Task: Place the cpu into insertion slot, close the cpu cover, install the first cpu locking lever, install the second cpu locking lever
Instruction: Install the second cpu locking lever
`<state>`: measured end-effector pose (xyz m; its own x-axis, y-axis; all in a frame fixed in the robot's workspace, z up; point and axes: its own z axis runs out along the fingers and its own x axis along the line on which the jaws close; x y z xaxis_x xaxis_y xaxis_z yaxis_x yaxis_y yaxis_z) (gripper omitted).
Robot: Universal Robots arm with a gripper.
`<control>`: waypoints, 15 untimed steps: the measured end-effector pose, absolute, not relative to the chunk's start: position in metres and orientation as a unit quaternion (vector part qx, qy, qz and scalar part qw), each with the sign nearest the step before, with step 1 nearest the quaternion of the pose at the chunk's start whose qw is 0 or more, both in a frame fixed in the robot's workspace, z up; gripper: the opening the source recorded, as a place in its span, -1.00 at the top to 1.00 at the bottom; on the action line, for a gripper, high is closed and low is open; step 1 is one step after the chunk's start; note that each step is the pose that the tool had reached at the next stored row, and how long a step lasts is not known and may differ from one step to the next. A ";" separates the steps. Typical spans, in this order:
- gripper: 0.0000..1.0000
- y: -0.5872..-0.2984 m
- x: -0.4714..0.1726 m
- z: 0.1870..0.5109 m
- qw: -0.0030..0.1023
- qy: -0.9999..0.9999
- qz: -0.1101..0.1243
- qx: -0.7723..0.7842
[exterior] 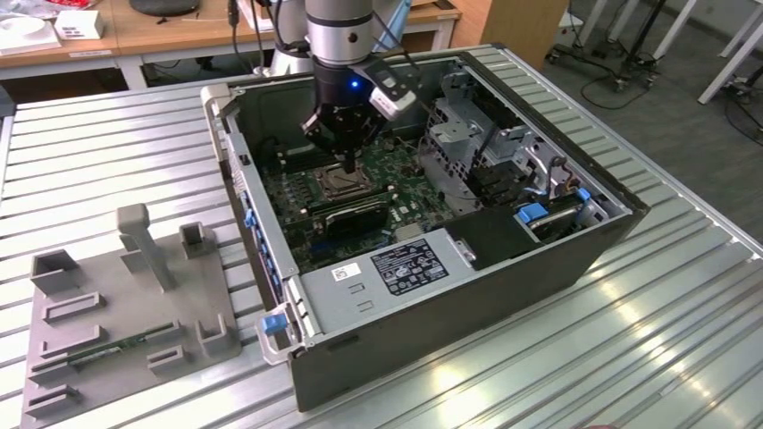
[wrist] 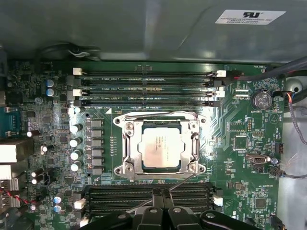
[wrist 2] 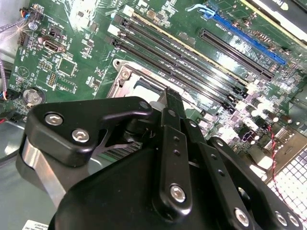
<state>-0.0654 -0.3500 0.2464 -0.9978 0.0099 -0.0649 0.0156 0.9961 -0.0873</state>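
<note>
Ribbed metal table [exterior: 107,143], one grey fixture block [exterior: 125,308] nearest, one open PC case [exterior: 477,259] behind, wooden desks [exterior: 167,31] beyond. One cpu [wrist: 160,148] sits in insertion slot [wrist: 125,168], cpu cover [wrist: 194,146] down. Gripper [wrist: 161,192] beside slot, fingers pressed together, holding nothing.

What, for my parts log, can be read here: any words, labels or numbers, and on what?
White sticker on the case wall: print too small to read.
Label on the power supply: too small to read.
cpu markings: too faint to read.
Circuit board lettering: too small to read.
</note>
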 end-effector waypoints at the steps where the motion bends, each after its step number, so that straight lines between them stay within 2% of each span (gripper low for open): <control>1: 0.79 -0.350 -0.066 0.246 0.032 0.998 -0.044 0.006; 15: 0.79 -0.350 -0.077 0.237 0.032 0.998 -0.044 0.006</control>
<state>-0.0769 -0.3499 0.2367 -0.9978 0.0100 -0.0649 0.0157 0.9960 -0.0882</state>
